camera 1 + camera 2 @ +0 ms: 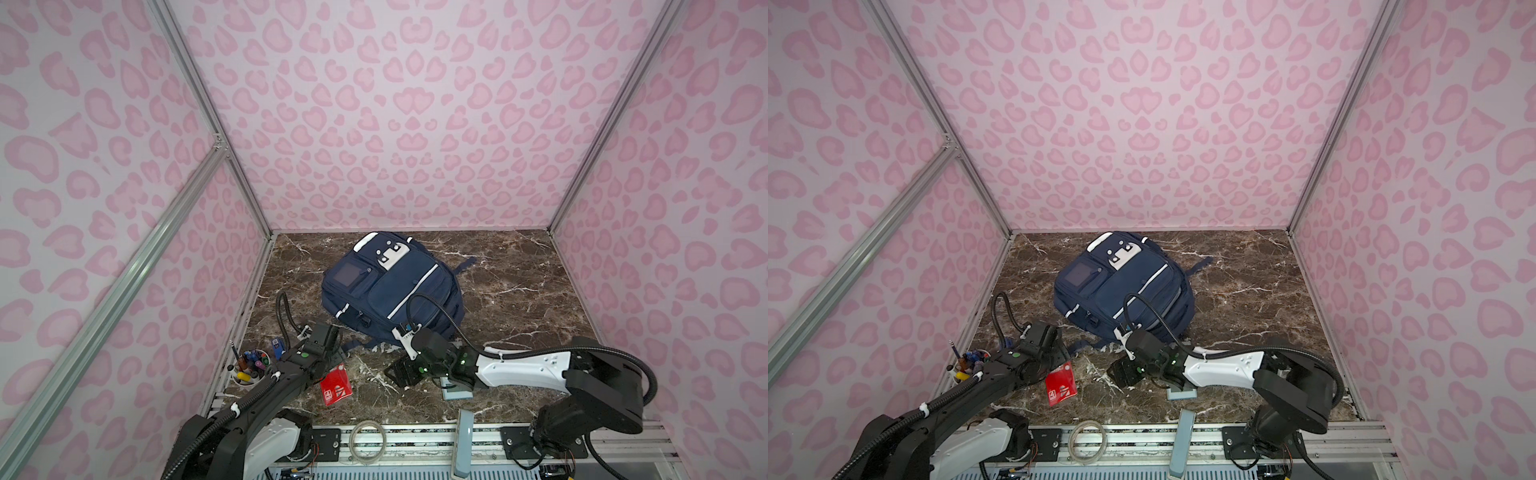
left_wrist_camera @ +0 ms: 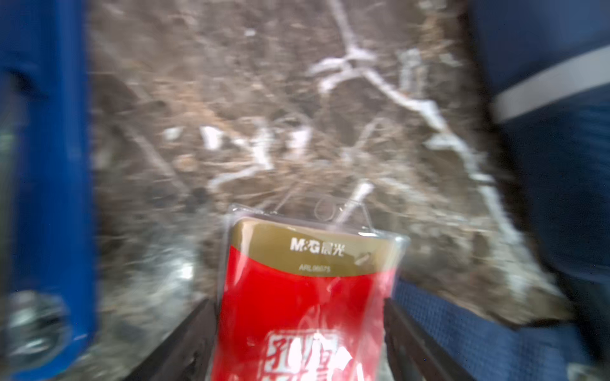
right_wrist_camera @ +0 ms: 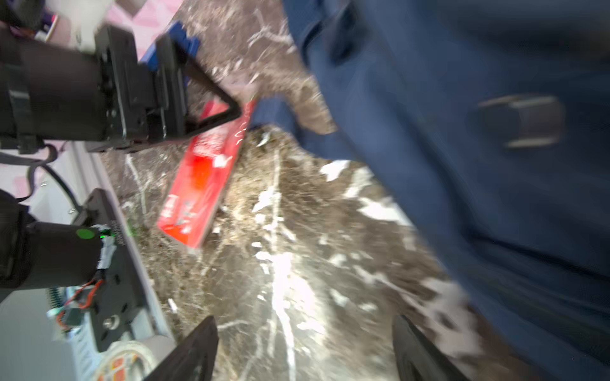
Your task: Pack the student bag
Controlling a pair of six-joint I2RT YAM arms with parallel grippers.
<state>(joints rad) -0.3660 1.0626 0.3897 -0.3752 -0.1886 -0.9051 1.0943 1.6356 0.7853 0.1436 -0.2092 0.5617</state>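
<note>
Student bag [image 1: 390,286] lies on the counter [image 1: 519,299]. Near-left of it, left claw [image 2: 298,306] is clamped on a red packet [image 1: 336,384]; right claw [image 3: 303,320] hangs apart, empty, near the bag.

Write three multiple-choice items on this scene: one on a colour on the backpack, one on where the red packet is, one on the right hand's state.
1. The student bag's stripes are: A) yellow; B) green; C) white.
2. The red M&G packet is: A) on top of the student bag; B) between the fingers of the left hand; C) in the right hand.
3. The right hand is: A) open over the bare marble table; B) shut on the packet; C) shut on the student bag.
Key: 1 C, seen in both top views; 2 B, a finger shows on each side of it; 3 A, parted fingers, nothing between.
</note>
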